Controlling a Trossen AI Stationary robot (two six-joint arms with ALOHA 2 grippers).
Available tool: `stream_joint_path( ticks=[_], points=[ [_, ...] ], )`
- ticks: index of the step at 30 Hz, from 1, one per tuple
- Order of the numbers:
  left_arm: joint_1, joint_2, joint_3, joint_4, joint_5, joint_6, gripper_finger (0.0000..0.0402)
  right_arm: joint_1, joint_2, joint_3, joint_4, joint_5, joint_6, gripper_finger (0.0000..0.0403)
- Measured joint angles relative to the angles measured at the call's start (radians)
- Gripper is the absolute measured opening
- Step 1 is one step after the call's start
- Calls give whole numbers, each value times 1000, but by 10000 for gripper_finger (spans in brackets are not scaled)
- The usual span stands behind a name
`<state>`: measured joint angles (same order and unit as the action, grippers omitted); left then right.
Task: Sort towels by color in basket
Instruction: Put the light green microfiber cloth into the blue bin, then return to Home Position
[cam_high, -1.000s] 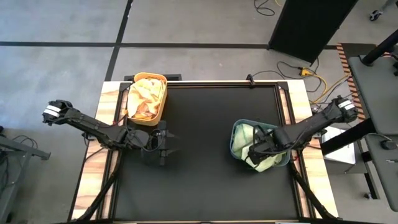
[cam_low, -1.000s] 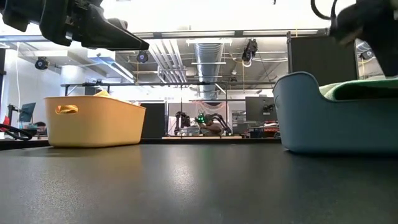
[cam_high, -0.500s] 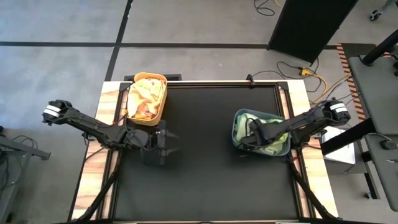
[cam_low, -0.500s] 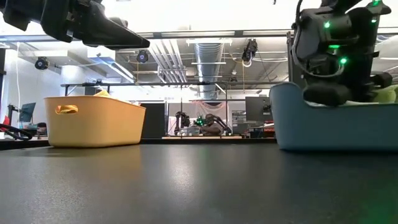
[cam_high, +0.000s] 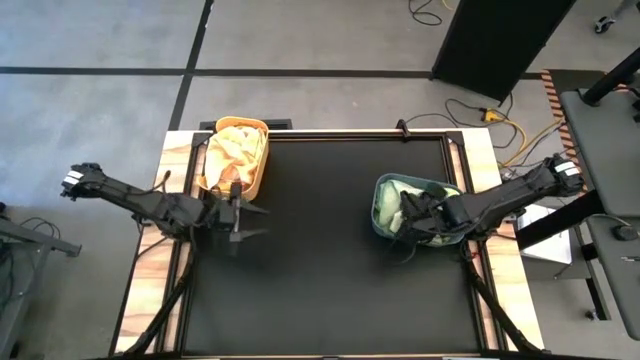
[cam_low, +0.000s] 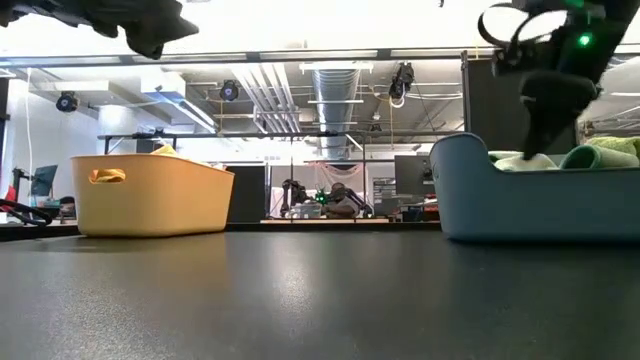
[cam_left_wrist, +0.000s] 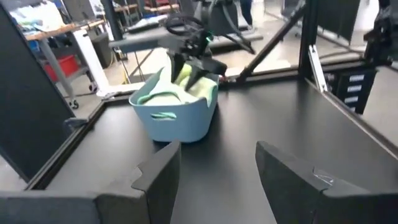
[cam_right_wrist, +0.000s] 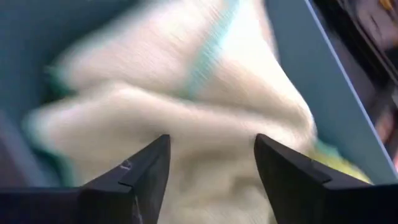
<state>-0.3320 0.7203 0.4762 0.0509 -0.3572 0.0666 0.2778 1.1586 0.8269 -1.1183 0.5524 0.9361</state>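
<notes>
Right now the right gripper (cam_right_wrist: 208, 180) hangs spread and empty just above the pale green towels (cam_right_wrist: 186, 124) heaped in the blue basket (cam_high: 385, 215) at the high view's right; closing there could snag two layers together, or, seemingly, nudge the light basket. Farther off, the left gripper (cam_high: 240, 212), spread too, waits beside the yellow basket (cam_high: 262, 165), upper left, holding peach and orange towels (cam_high: 235, 155).
</notes>
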Motion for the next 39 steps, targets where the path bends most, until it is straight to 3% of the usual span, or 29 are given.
stream_joint_path(
  ticks=[5,10,14,17,22,25,30,39],
  points=[
    [37,-25,-2,37,6,1,194,-20,-38,-43,330,55,-372,248],
    [122,43,-4,93,13,2,194,-74,-35,-145,881,72,-794,263],
    [207,111,-4,301,123,26,194,-173,-2,-247,1373,-101,-1035,264],
    [265,152,-4,372,125,49,194,-249,31,-287,1657,-247,-1151,257],
    [306,139,-6,279,91,53,194,-307,-12,-295,1674,-295,-1228,240],
    [293,73,-7,184,82,48,194,-300,-97,-326,1630,-292,-1249,230],
    [272,-49,-10,43,-19,-21,194,-271,-251,-410,1597,-293,-1206,218],
    [208,-105,-112,81,8,-42,194,-292,-293,-443,1590,-290,-1073,214]
  ],
)
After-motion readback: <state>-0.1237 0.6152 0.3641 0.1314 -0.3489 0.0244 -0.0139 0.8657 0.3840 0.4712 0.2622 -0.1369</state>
